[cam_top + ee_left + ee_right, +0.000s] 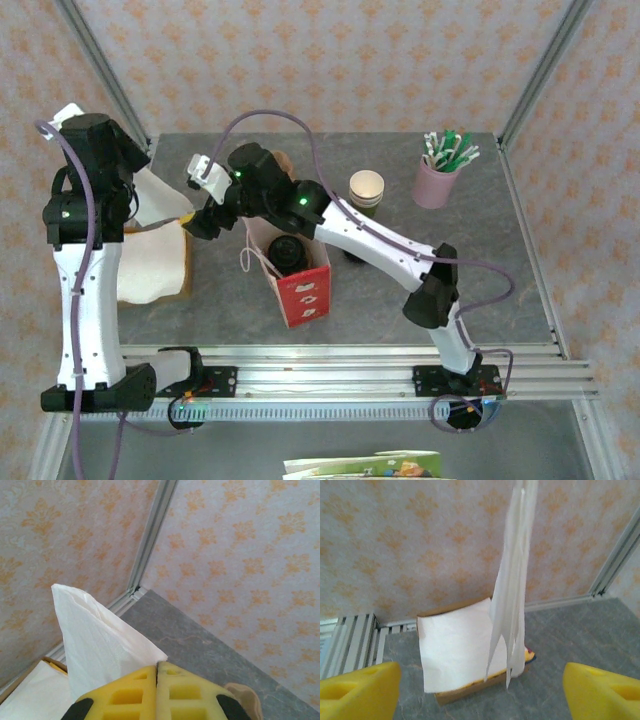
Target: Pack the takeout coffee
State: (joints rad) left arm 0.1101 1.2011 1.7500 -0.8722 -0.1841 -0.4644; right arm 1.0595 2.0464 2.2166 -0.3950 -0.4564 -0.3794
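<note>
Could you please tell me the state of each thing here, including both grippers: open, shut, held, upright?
Left gripper: jaws shut on the napkin.
Right gripper: jaws open, empty.
Napkin: held up, clear of the table.
Paper bag: upright, top open.
Takeout coffee: lidded, inside the bag.
Cup stack: upright, lidless.
Pink cup: upright, holding sticks.

Soft, even light from overhead fills the enclosure, keeping the grey table bright, with only faint, short shadows beside the objects on it. In the right wrist view, the hanging napkin glows near pure white, its folds clearly readable. The yellow fingers at the lower corners are blurred, too close to focus. The overhead view is sharper.
</note>
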